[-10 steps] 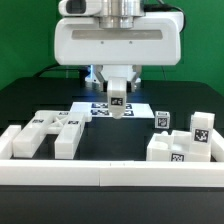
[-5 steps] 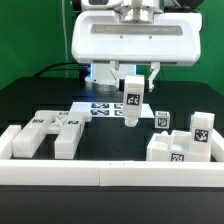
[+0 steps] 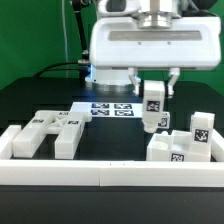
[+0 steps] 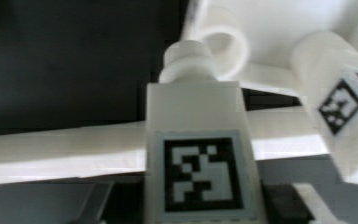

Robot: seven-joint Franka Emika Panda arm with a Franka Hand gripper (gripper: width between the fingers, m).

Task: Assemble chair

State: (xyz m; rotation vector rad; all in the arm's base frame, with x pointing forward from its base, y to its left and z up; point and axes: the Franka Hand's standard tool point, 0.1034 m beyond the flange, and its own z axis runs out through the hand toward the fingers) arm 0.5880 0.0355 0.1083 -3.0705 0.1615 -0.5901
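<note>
My gripper (image 3: 152, 98) hangs above the table right of centre and is shut on a white chair part (image 3: 152, 108), an upright post with a black-and-white tag. In the wrist view the gripper (image 4: 202, 206) clamps this post (image 4: 201, 120) between dark fingers (image 4: 83, 200); the post ends in a rounded peg. The post hangs just above and behind the right group of tagged chair blocks (image 3: 180, 146), apart from them. One tagged block (image 4: 345, 90) shows beside the post in the wrist view. A flat chair part (image 3: 50, 130) with two prongs lies at the exterior view's left.
The marker board (image 3: 108, 108) lies on the black table behind the centre. A long white border rail (image 3: 100, 176) runs along the front edge, with a side rail running back at the exterior view's left (image 3: 12, 140). Small tagged blocks (image 3: 202, 127) stand at the far right.
My gripper has moved steadily toward the exterior view's right with the post in it, from over the marker board to beside the right group of blocks. The parts on the table have not moved.
</note>
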